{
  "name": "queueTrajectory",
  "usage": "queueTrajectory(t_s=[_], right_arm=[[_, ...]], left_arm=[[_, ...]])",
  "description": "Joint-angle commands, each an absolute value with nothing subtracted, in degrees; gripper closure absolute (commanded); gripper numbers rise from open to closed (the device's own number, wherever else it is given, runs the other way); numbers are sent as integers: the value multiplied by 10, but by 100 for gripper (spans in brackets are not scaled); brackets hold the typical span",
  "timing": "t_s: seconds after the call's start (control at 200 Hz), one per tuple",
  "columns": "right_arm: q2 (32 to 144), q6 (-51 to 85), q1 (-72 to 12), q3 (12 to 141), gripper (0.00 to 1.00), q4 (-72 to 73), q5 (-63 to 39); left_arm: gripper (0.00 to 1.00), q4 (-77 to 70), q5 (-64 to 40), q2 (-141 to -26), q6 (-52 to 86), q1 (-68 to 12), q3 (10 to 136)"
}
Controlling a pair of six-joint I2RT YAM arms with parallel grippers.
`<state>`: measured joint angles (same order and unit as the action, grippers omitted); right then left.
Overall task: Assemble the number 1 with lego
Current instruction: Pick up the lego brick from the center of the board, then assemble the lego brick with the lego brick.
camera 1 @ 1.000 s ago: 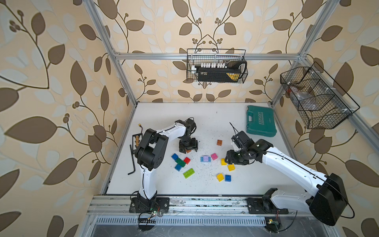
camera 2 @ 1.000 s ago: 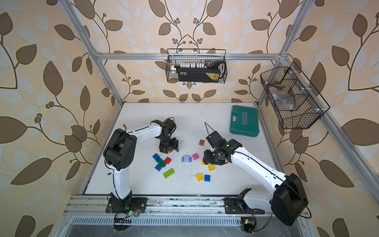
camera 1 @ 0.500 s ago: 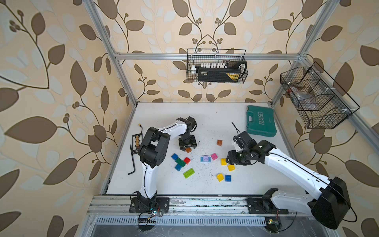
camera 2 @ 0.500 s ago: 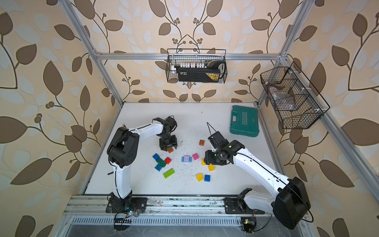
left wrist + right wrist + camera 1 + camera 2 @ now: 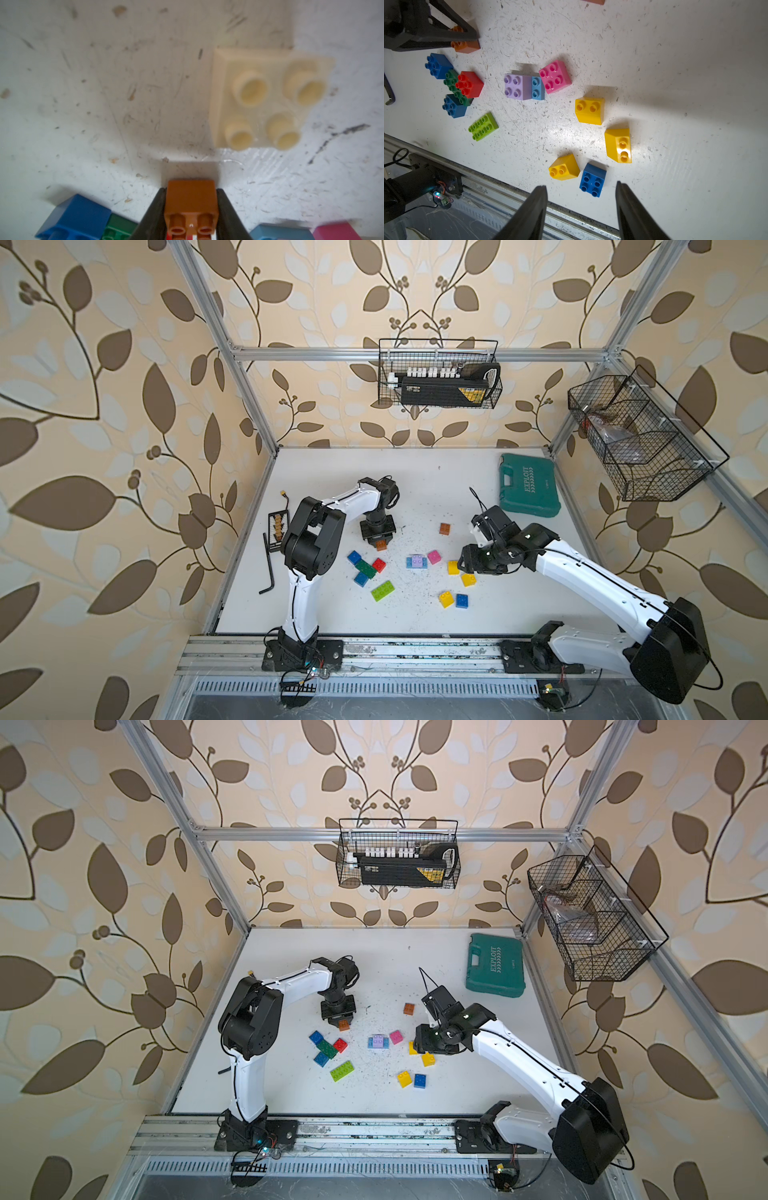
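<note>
On my bench [image 5: 332, 472] I count 3 yellow bricks [image 5: 589, 111] [image 5: 618, 145] [image 5: 564, 167], 3 dark blue bricks [image 5: 438, 65] [image 5: 453, 106] [image 5: 592, 179], 2 brown bricks [image 5: 381, 546] [image 5: 445, 529], then 1 red brick [image 5: 470, 84], 1 green brick [image 5: 451, 80], 1 lime brick [image 5: 483, 126], 1 pink brick [image 5: 555, 76], 1 lilac brick [image 5: 517, 87], 1 light blue brick [image 5: 538, 88] and 1 cream brick [image 5: 270, 99]. 1 teal case [image 5: 528, 485] lies far right, 1 hex key [image 5: 268, 564] at the left edge. 2 wire baskets [image 5: 438, 373] [image 5: 640, 439] hang on the walls.

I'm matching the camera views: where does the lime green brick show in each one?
In a top view: lime green brick, just in front of the dark green brick.
In a top view: same spot.
Left wrist: not in it.
Right wrist, near the dark green brick.
Shared landmark: the dark green brick, in all four.
</note>
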<state>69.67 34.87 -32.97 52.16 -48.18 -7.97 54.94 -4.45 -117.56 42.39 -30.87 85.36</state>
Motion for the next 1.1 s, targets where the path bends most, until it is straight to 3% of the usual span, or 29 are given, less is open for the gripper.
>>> queueTrajectory(t_s=[0.0,0.165,0.265,0.28,0.335,0.35,0.68,1.095], right_arm=[[697,344,-328,512,44,-482,-85],[683,346,-327,510,43,-488,-67],[665,352,-321,504,36,-495,-47],[662,353,-320,503,34,-496,-45],[649,367,-315,502,4,-510,-21],[645,372,-315,501,1,-513,-13],[582,370,-296,488,0,-528,5],[566,372,-295,472,1,-518,-1]], left_arm=[[71,597,-21,-1168,422,-322,881],[73,653,-9,-1159,435,-353,928],[73,675,-20,-1159,460,-382,960],[73,677,-22,-1159,465,-387,964],[73,677,-35,-1159,480,-402,975],[73,676,-39,-1160,485,-407,978],[73,673,-73,-1218,521,-475,1067],[73,650,-78,-1208,519,-482,1012]])
